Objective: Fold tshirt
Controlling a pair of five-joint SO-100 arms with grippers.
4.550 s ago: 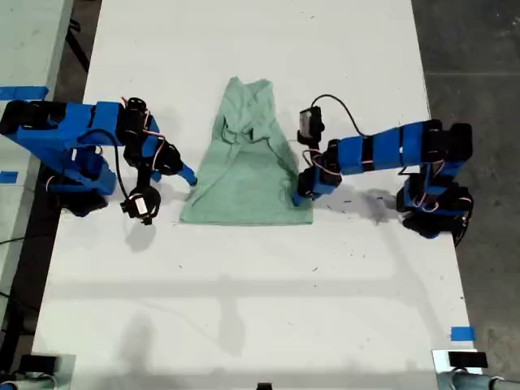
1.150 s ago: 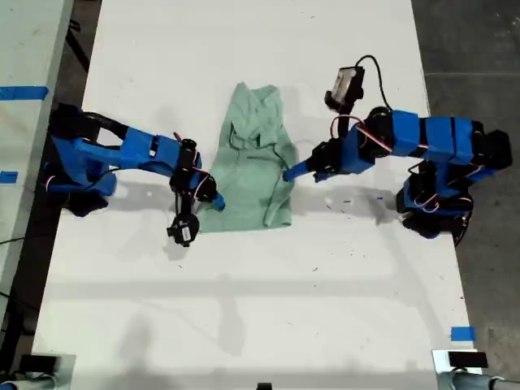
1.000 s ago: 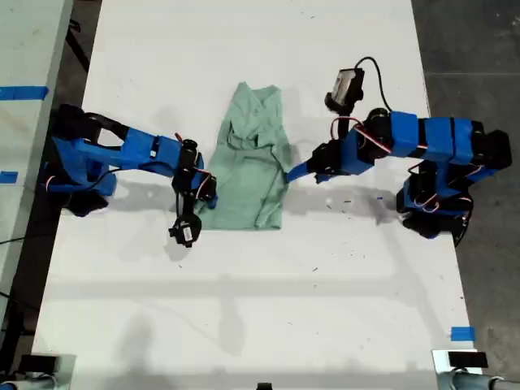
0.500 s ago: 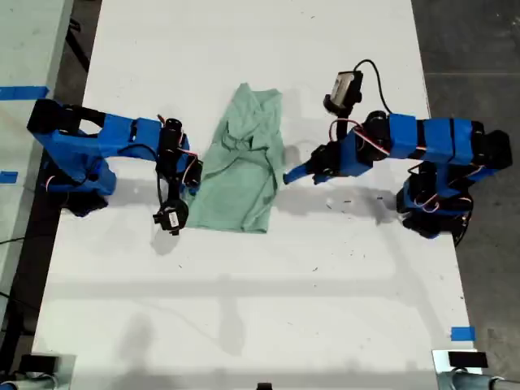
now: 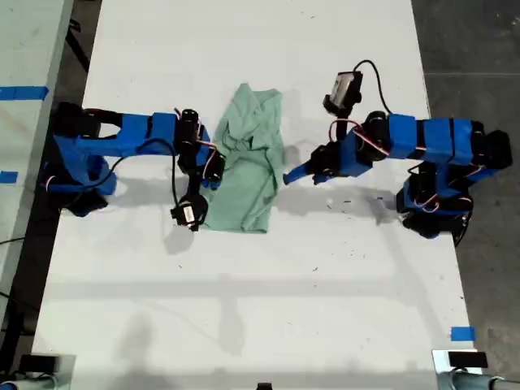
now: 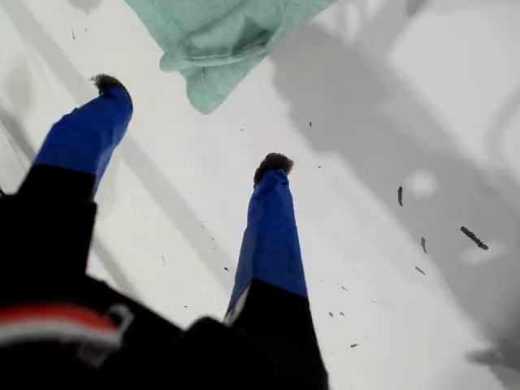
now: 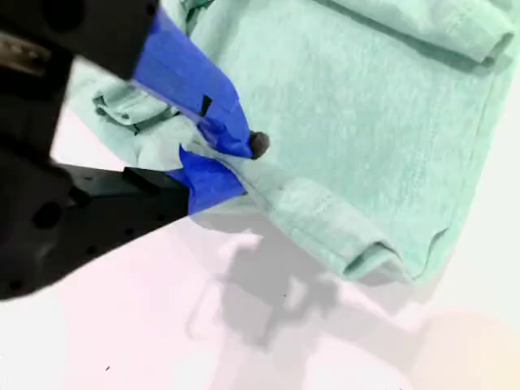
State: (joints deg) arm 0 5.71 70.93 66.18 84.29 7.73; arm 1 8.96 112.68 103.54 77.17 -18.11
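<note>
White tabletop (image 5: 260, 309) is filling most of the exterior view, with grey floor (image 5: 471, 49) showing along the exterior view's right edge and strips of blue tape (image 5: 23, 93) on a pale surface at the exterior view's left. Near the middle of the table the tshirt (image 5: 248, 166) is lying partly folded, a narrow, rumpled mint-green shape running lengthwise away from the camera.

My second gripper (image 7: 215, 158) is reaching in from the exterior view's left, and its blue fingers (image 7: 195, 93) are pinching a bunched fold at the tshirt's edge (image 7: 268, 191); the fabric is lifting slightly there. In the exterior view this gripper (image 5: 213, 166) is sitting against the side of the tshirt on the exterior view's left.

My first gripper (image 6: 191, 122) is reaching in from the exterior view's right with its two blue fingers (image 6: 270, 231) spread wide and holding nothing. It is hovering over bare table, its tips near a corner of the tshirt (image 6: 219, 41) but apart from it. In the exterior view it (image 5: 294, 172) is pointing at the tshirt's side edge.
</note>
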